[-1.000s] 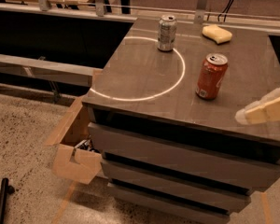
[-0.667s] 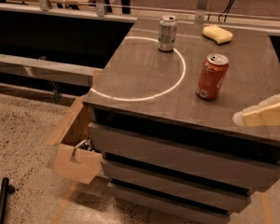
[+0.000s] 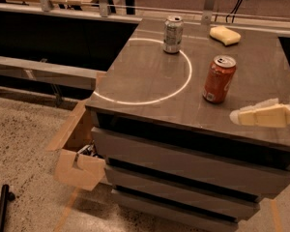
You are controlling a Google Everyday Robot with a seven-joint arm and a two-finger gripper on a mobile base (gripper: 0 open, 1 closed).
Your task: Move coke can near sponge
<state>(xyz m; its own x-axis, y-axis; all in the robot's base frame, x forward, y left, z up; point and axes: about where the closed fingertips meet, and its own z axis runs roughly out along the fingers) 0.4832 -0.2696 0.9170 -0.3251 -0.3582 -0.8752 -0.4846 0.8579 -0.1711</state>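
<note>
- Coke can (image 3: 219,79) upright on the dark desk (image 3: 140,76), a little right of the middle and about midway between front and back edges, just outside the right arc of a white circle (image 3: 190,72) marked on the top.
- Sponge (image 3: 225,35) lying flat near the back right corner, well apart from the coke can and straight behind it.
- Silver-grey can (image 3: 173,34) standing near the back edge, on the rear arc of the circle, left of the sponge.
- Gripper (image 3: 239,116) reaching in over the right edge near the front right corner, cream-coloured and pointing left, in front of the coke can and clear of it; nothing in its hold, and how far open it stands cannot be told.
- Drawer fronts (image 3: 183,163) stacked below the front edge.
- Open cardboard box (image 3: 79,167) on the speckled floor (image 3: 24,144) beside the front left corner.
</note>
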